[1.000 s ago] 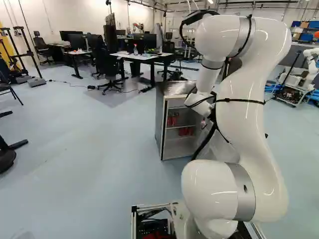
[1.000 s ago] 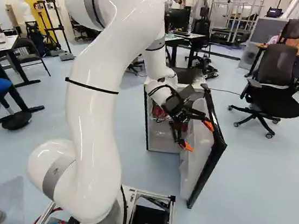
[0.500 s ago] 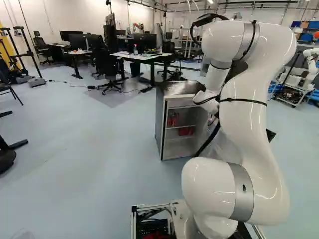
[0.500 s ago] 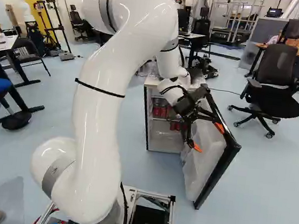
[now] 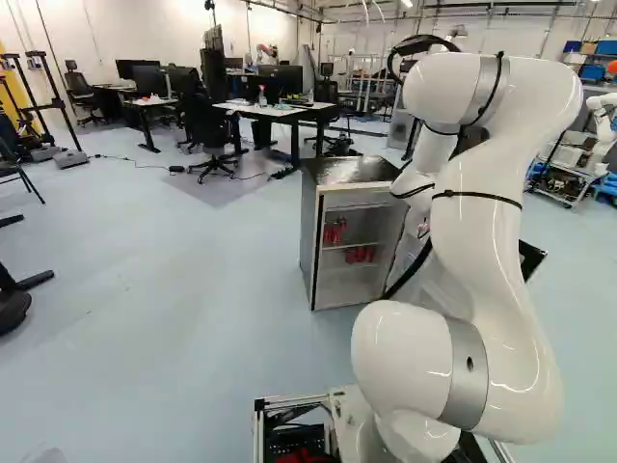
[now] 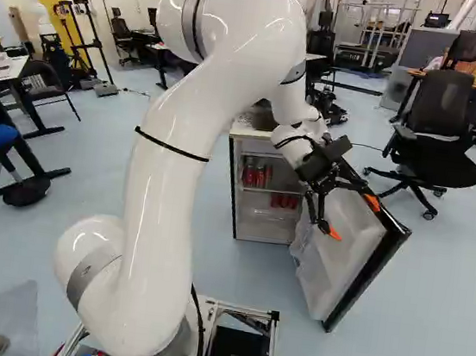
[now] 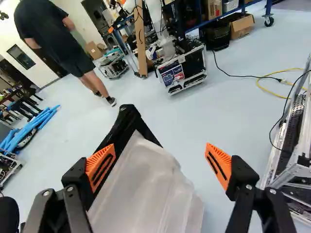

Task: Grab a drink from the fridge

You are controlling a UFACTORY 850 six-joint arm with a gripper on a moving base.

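Observation:
In the right base view my gripper (image 6: 354, 218) is open at the upper edge of the fridge door (image 6: 338, 264), one finger over that edge and the other by the door's inner side. Seen from the wrist, the gripper (image 7: 160, 162) has wide-standing fingers, with the door's pale inner lining (image 7: 141, 189) partly between them. One finger overlaps the black door frame; whether it touches is unclear. The fridge (image 5: 308, 236) stands with its door swung outward. Red cans (image 6: 256, 176) are on an upper shelf, and more red cans (image 6: 284, 201) on the shelf below.
A black office chair (image 6: 436, 159) stands beyond the door. Desks (image 5: 280, 110) are behind the fridge. Another robot (image 5: 603, 121) is at the far right. In the wrist view, a metal frame (image 7: 291, 145) lies beside the gripper, and a person walks farther off.
The door has swung wider, with my gripper moving along with it, away from the fridge's interior. More of the cans shows in the right base view. The base has not moved.

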